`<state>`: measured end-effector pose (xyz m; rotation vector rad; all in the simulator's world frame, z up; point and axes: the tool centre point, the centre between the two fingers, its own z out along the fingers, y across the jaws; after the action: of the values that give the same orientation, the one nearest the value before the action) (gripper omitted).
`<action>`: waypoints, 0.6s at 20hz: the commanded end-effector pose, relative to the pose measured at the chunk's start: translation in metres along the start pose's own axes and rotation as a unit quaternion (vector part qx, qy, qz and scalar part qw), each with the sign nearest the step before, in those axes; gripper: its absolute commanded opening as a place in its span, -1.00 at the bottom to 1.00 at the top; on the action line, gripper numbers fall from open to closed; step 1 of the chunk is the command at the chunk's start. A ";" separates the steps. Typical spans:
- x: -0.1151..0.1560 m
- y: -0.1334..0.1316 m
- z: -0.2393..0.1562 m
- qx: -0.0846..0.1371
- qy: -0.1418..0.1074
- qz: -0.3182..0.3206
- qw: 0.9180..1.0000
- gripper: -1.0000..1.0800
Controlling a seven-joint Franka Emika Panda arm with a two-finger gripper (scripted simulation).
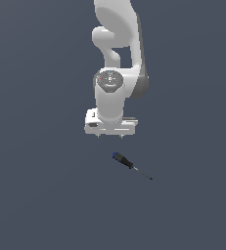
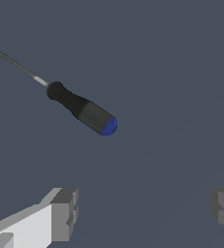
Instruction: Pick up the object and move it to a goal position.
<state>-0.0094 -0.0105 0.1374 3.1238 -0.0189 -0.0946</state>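
Fingers point(image 1: 110, 135) of the arm stood wide apart with nothing between them: in the wrist view 2 blocky grey fingertips point(image 2: 65, 213) showed at opposite edges of the picture, each with a ridged, stepped inner face, and only bare surface lay in the gap. In the exterior view those tips appeared as 2 short stubs pointing straight down beneath the flat white hand of the Panda arm point(image 1: 115, 58), whose smooth, rounded white links with a darker grey side band rose out of the top of the picture. The screwdriver point(image 1: 129, 165) lay flat on the plain, matte, slate-grey desk point(image 1: 36, 195), apart from the fingers and not touched by them; in the exterior view it sat lower in the picture than the hand and a little toward the exterior view's right. It was a small, slim tool, much smaller than the hand above it. Its handle was black and rounded, swelling slightly into a greyer barrel section, and finished in a glossy blue domed cap. From the other end ran a thin, straight metal shaft that darkened toward a fine pointed tip. The blue cap lay nearer the fingers and the tip pointed away from them.
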 end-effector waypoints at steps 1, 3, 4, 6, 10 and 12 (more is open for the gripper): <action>0.002 -0.002 0.001 -0.001 0.000 -0.010 1.000 0.92; 0.005 -0.005 0.003 -0.001 0.001 -0.023 1.000 0.92; 0.007 -0.006 0.004 -0.002 0.001 -0.031 1.000 0.92; 0.011 -0.009 0.006 -0.002 0.002 -0.049 0.999 0.92; 0.020 -0.018 0.011 -0.004 0.004 -0.094 0.996 0.92; 0.026 -0.024 0.015 -0.005 0.005 -0.122 0.992 0.92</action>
<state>0.0120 0.0087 0.1236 3.1069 0.2998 -0.0824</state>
